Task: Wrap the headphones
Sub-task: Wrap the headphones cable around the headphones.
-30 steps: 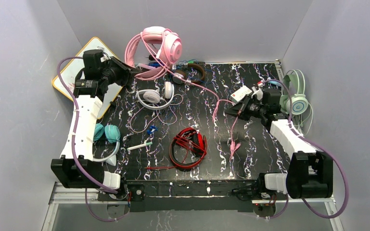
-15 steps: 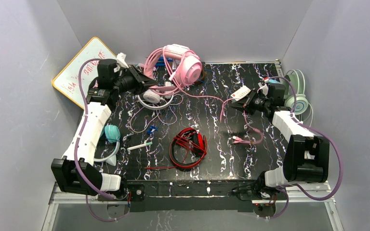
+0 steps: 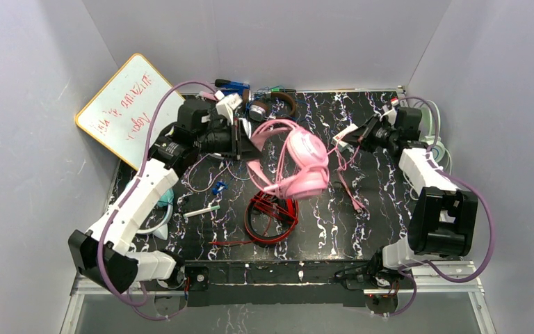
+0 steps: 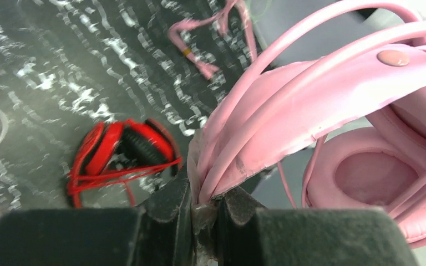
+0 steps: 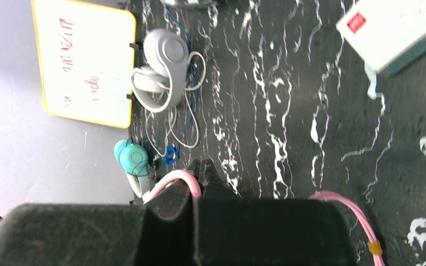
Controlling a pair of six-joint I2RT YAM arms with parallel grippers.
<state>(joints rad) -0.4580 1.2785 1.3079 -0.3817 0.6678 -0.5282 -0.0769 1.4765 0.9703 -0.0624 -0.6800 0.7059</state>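
Two hands engaged: left hand (image 4: 202,206) is pinching the headband (image 4: 288,105) of the pink headphones (image 3: 304,165), which are hanging above mid-worktop (image 3: 368,229) over the red headphones (image 3: 271,209). Right hand (image 5: 191,191) is clamping the pink cord (image 5: 173,178). Risks: thin edge grip slipping; slack cord snagging them.

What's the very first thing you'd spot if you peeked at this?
The big pink headphones, hanging in the air over the middle of the table, pinched by the headband in the left gripper. Their pink cord runs off to the right gripper, which is shut on it. Just below lie the red headphones, and a whiteboard with red writing leans at the back left.
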